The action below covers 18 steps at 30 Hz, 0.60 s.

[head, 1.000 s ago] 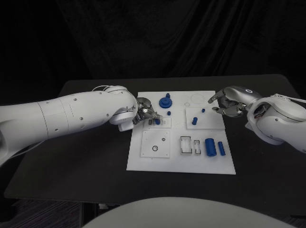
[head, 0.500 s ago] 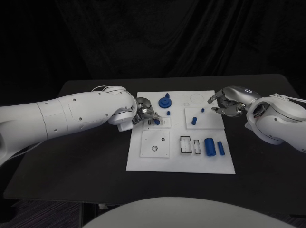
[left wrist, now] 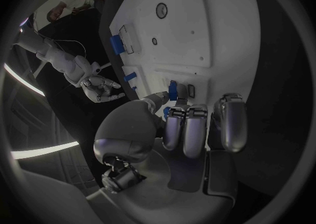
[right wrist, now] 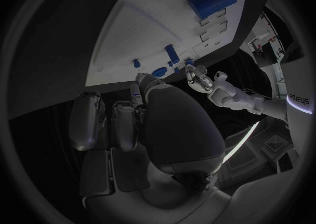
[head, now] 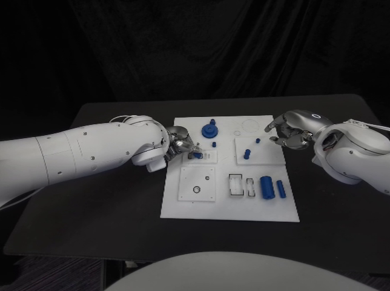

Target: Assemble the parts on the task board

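Left hand is pinching a small blue peg over the board's left-middle plate, so keep it upright and seat it squarely; right hand, fingers curled and seemingly empty, is hovering at the board's right edge.

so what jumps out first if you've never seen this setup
The white task board in the middle of the black table stands out first, dotted with small blue parts, the largest a blue cylinder near its right edge. Next, the left robot hand pinches a small blue part at the board's left side, while the right robot hand hovers at the far right corner.
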{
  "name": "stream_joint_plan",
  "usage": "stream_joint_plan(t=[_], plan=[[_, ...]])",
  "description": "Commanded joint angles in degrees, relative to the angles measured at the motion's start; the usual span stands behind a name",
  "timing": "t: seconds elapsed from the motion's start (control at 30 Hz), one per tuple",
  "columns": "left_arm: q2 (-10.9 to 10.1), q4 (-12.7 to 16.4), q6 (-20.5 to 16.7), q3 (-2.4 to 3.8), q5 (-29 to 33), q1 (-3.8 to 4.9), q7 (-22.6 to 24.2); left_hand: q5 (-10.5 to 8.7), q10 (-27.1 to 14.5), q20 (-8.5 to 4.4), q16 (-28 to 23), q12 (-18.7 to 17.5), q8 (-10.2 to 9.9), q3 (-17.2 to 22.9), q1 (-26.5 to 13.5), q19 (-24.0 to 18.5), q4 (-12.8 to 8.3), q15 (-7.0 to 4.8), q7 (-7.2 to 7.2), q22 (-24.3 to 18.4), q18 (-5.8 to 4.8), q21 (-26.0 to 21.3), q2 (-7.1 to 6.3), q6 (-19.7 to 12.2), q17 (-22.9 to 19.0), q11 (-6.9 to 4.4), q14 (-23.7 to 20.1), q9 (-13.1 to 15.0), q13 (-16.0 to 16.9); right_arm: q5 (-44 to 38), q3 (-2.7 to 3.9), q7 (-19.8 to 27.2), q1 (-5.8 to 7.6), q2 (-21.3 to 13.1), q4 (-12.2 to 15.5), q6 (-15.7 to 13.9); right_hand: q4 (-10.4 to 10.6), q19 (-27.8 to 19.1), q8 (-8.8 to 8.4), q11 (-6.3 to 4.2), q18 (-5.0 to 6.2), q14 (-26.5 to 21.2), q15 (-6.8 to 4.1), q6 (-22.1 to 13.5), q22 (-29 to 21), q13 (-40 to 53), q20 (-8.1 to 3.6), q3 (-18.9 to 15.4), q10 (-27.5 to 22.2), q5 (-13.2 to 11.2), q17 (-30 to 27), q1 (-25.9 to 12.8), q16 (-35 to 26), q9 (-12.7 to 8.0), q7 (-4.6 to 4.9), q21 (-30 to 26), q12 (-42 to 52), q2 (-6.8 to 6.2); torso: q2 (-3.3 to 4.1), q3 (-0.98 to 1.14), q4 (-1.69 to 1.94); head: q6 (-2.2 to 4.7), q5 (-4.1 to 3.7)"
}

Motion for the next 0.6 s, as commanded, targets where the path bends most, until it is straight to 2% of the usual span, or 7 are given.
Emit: stream_joint_plan(t=[0.03, 0.37, 0.6], plan=[[-0.51, 0.81, -4.65, 0.03, -0.08, -0.12, 3.02, 0.22, 5.96, -0.49, 0.37, 0.20, 0.26, 0.28, 0.10, 0.03, -0.01, -0.36, 0.01, 2.43, -0.61, -0.33, -0.30, 0.42, 15.10, -0.40, 5.83, 1.37, 15.04, -0.13, 0.04, -1.04, -0.17, -0.14, 0.03, 0.42, 0.04, 0.33, -0.18, 0.50, -0.60, 4.26, 0.48, 0.01, 10.59, 10.68, 0.34, 0.18, 1.88, 0.25, 9.44, -0.51, -0.24, -0.07, 0.26, -0.37, -0.17, -0.12, 0.02, -0.04, 0.09, -0.01, -0.04], [-1.67, 1.94, -6.70, 0.02, -0.08, -0.14, 3.06, 0.27, 5.96, -0.49, 0.37, 0.20, 0.28, 0.38, 0.09, 0.03, -0.02, -0.36, 0.01, 2.43, -0.61, -0.33, -0.29, 0.46, 15.10, -0.40, 5.83, 1.38, 15.04, -0.13, 0.04, -1.07, -0.21, -0.24, 0.05, 0.45, 0.04, 0.33, -0.18, 0.50, -0.60, 4.26, 0.48, 0.01, 10.59, 10.68, 0.34, 0.18, 1.88, 0.25, 9.44, -0.51, -0.24, -0.07, 0.26, -0.37, -0.17, -0.12, -0.03, -0.05, 0.03, -0.01, 0.07], [-1.37, 1.83, -5.81, 0.02, -0.08, -0.25, 1.88, -1.20, 5.96, -0.49, 0.37, 0.20, 0.06, 0.81, -0.75, -0.03, 0.60, -0.32, 0.14, 2.39, -0.59, -0.49, -0.39, 0.48, 15.10, -0.31, 5.83, 1.31, 15.04, -0.13, 0.04, -1.12, -0.23, -0.22, 0.05, 0.46, -0.01, 0.29, -0.19, 0.50, -0.58, 4.23, 0.48, 0.05, 10.56, 10.54, 0.35, 0.23, 1.75, 0.26, 9.35, -0.55, -0.35, -0.08, 0.26, -0.48, -0.30, -0.15, -0.03, -0.02, 0.16, -0.01, -0.04]])
